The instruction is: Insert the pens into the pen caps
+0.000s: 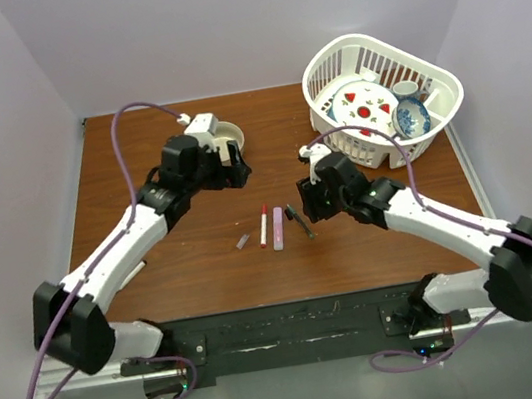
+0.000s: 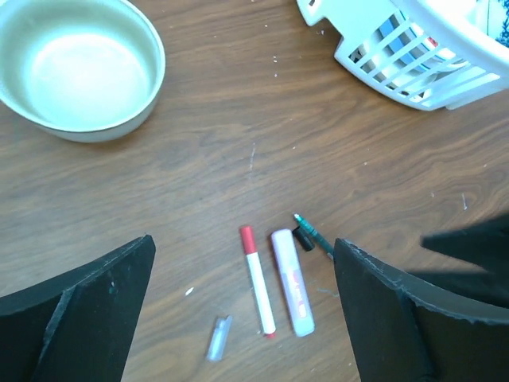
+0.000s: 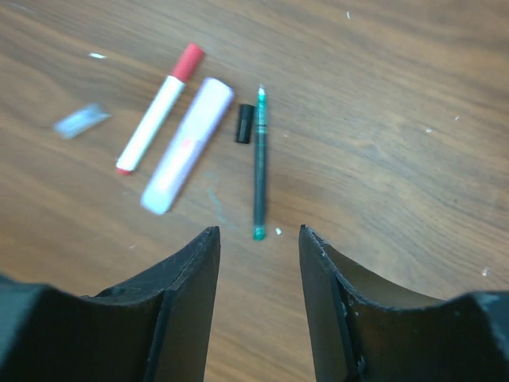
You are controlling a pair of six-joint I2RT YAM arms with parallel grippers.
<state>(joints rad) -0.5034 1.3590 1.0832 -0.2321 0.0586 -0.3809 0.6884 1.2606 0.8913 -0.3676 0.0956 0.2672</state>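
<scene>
Several pens lie in a row mid-table. A white pen has a red cap on one end. Beside it lie a pink marker, a dark green pen and a small black cap touching that pen. A clear grey cap lies apart to the left. My left gripper is open and empty, above and behind the row. My right gripper is open and empty, its fingertips hovering well above the near end of the dark green pen without touching it.
A tan bowl stands behind the left gripper and shows in the left wrist view. A white basket of dishes stands at the back right. A thin white stick lies beside the left arm.
</scene>
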